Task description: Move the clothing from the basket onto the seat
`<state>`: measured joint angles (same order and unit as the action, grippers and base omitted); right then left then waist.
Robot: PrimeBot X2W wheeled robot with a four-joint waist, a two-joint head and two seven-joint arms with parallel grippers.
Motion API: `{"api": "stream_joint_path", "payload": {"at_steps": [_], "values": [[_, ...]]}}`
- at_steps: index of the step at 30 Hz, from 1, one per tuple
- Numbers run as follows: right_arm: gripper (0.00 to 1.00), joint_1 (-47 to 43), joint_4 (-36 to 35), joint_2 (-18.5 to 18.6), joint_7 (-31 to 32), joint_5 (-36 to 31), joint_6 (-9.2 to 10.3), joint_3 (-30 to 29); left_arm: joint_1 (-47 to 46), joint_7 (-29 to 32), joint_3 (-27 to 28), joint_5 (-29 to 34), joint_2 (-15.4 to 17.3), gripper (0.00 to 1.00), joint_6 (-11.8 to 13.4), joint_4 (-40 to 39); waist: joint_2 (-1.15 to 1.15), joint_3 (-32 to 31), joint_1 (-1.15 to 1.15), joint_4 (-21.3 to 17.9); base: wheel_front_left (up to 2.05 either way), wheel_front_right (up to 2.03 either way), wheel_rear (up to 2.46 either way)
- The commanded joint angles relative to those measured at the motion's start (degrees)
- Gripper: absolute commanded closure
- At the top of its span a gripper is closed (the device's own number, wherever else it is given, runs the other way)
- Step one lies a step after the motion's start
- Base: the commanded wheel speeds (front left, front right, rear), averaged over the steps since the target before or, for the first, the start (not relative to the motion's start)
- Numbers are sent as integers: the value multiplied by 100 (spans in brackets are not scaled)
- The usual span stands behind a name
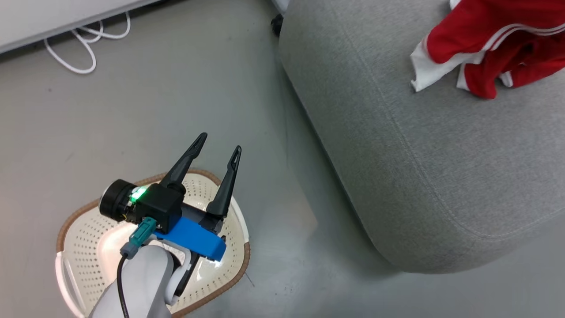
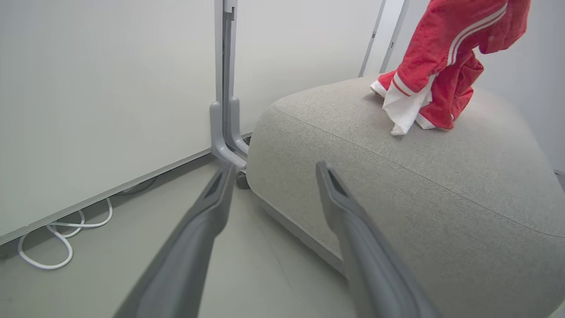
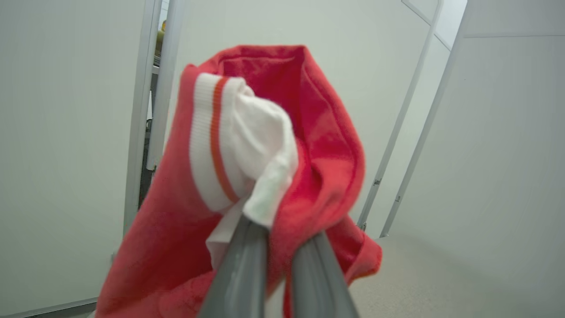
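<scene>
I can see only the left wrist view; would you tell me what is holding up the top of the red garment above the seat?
Observer: The right gripper is shut on the red garment, pinching its white and red fabric.
Operator: Thank you. Where is the basket?
Observer: The perforated basket stands on the floor, apart from the grey seat, and in the head view the left gripper shows over it.
Operator: Is any clothing in it?
Observer: No red fabric shows in the visible part of it; the left forearm hides the rest.
</scene>
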<state>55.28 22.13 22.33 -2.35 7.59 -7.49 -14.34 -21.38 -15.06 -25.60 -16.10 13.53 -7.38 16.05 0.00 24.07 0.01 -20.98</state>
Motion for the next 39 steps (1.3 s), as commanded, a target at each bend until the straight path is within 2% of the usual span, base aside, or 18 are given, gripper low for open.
{"api": "stream_joint_path", "payload": {"at_steps": [1, 4, 9, 15, 22, 23, 24, 25, 26, 27, 39], "values": [[100, 90, -18, 61, -55, -49, 0, -94, -120, -17, 2, 25, 41, 0, -15, -43, 0, 333, -1, 276, 0, 0, 0], [100, 6, 95, 238, -166, -181, -1, -521, -270, -17, -33, 74, 94, 0, -15, -136, 0, 618, -1, 447, 0, 0, 0], [100, -263, 730, 246, -512, -347, 0, -1108, -499, -17, -37, 126, 159, 0, -15, -306, 0, 1032, -1, 699, 0, 0, 0], [100, -410, 1766, 55, -732, -443, -1, -1405, -721, -16, -78, 137, 45, 0, -15, -417, 0, 1303, -1, 955, 0, 0, 0], [100, -192, 2676, 151, -875, -497, 0, -1636, -779, -17, -97, 156, -39, 0, -15, -491, 0, 1414, -1, 1066, 0, 0, 0], [94, -154, 2751, 170, -911, -514, 0, -1636, -792, -16, -89, 154, -45, 0, -15, -495, 0, 1418, -1, 1073, 0, 0, 0], [77, -119, 2805, 187, -953, -543, -1, -1617, -802, -17, -80, 153, -50, 0, -15, -496, 0, 1419, -1, 1076, 0, 0, 0], [50, -90, 2856, 201, -996, -561, 0, -1592, -803, -17, -63, 151, -58, 0, -15, -501, 0, 1418, -1, 1075, 0, 0, 0], [9, -52, 2911, 211, -1025, -574, 0, -1574, -796, -17, -52, 149, -59, 0, -15, -501, 0, 1411, -1, 1073, 0, 0, 0], [0, -22, 2959, 227, -1057, -589, 0, -1552, -787, -17, -44, 147, -61, 0, -15, -499, 0, 1401, -1, 1071, 0, 0, 0], [0, 135, 3397, 347, -1235, -563, 0, -1362, -738, -17, -11, 138, -123, 0, -15, -447, 0, 1293, -1, 1090, 0, 0, 0]]}}
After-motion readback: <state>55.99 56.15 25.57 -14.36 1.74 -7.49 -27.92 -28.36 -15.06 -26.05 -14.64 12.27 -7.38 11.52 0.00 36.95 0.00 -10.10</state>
